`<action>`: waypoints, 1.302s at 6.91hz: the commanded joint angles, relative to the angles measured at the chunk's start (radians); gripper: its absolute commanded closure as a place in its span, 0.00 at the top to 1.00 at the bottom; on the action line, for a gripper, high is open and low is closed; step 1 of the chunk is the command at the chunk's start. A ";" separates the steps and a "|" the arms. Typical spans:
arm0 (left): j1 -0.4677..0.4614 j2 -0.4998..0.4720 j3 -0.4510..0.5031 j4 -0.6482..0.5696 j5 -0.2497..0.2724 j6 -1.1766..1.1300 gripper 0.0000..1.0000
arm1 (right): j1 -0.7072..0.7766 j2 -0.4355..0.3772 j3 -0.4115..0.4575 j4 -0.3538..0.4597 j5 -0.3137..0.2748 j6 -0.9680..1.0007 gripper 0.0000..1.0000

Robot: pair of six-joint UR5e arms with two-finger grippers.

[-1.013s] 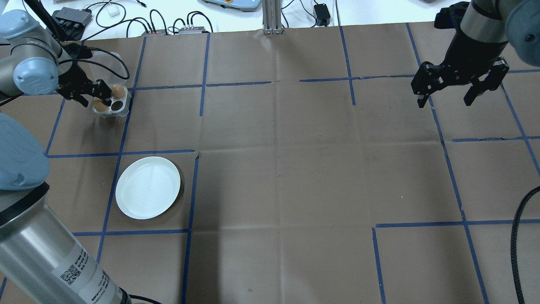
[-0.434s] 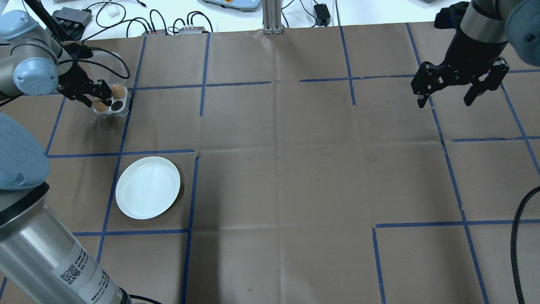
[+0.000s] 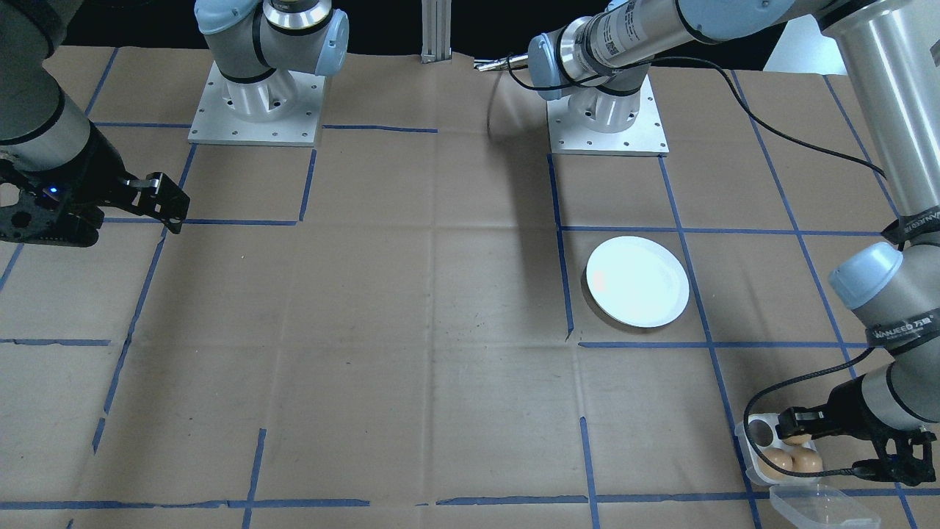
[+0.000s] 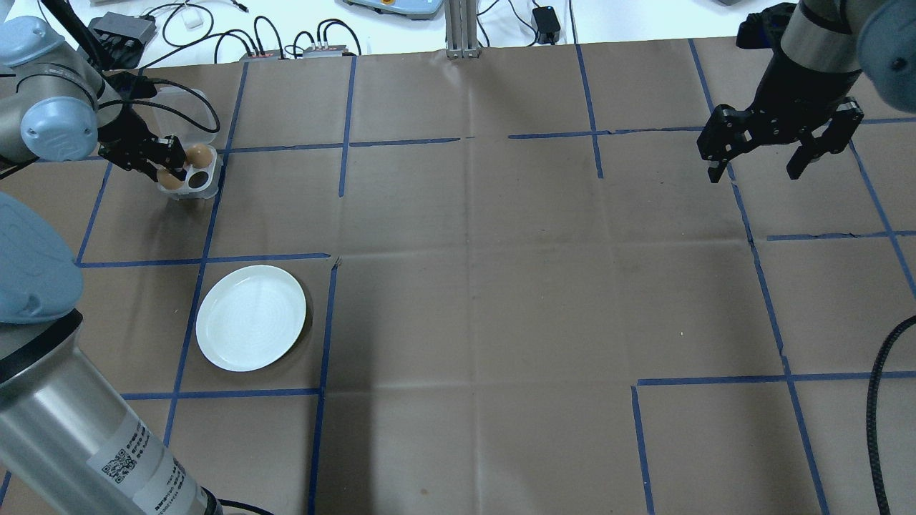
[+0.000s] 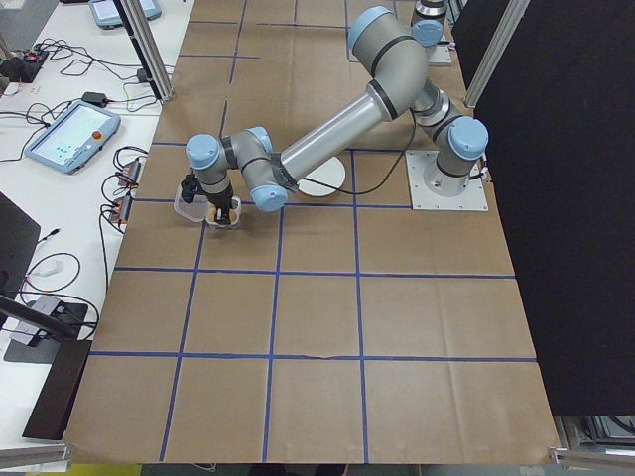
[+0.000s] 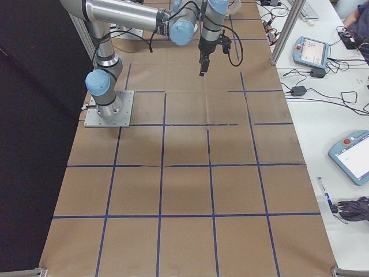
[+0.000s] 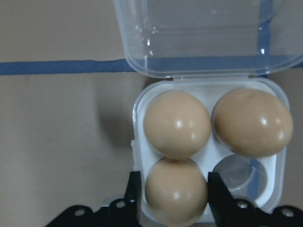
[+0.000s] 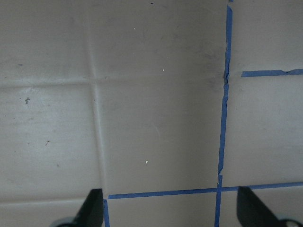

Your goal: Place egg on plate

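Observation:
The left wrist view shows a small white egg tray (image 7: pixel 208 87) with three brown eggs and one bare hole (image 7: pixel 239 172). My left gripper (image 7: pixel 174 198) has a finger tight against each side of the nearest egg (image 7: pixel 176 189), which still sits in its hole. In the overhead view that gripper (image 4: pixel 174 166) is over the tray (image 4: pixel 212 179) at the far left. The round white plate (image 4: pixel 250 317) lies bare nearer the robot, also seen as the plate (image 3: pixel 637 281) from the front. My right gripper (image 4: pixel 756 174) hangs open above the table at the far right, holding nothing.
The tray's clear lid (image 7: pixel 199 33) lies folded open behind the tray. Blue tape lines (image 4: pixel 325 322) grid the brown paper. Cables and boxes (image 4: pixel 122 28) sit beyond the table's far edge. The left arm's big link (image 4: pixel 86 436) fills the near-left corner.
My left gripper has crept slightly up and left over the tray. The eggs, the plate and the right arm have not moved.

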 commanded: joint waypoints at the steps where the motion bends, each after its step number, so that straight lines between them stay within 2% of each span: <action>1: -0.002 0.035 0.001 -0.007 0.002 -0.005 0.25 | 0.000 0.000 0.000 0.000 0.000 0.000 1.00; 4: -0.015 0.159 -0.011 -0.165 0.002 -0.053 0.22 | 0.000 0.000 0.000 0.000 0.000 0.000 1.00; 6: -0.055 0.225 -0.071 -0.243 -0.001 -0.138 0.22 | 0.000 0.000 0.000 0.000 0.000 0.000 1.00; 7: -0.077 0.266 -0.135 -0.250 -0.015 -0.191 0.22 | 0.000 0.000 0.000 0.000 0.000 0.000 1.00; 9: -0.089 0.363 -0.323 -0.248 -0.037 -0.277 0.22 | 0.000 0.000 0.000 0.000 0.000 0.000 1.00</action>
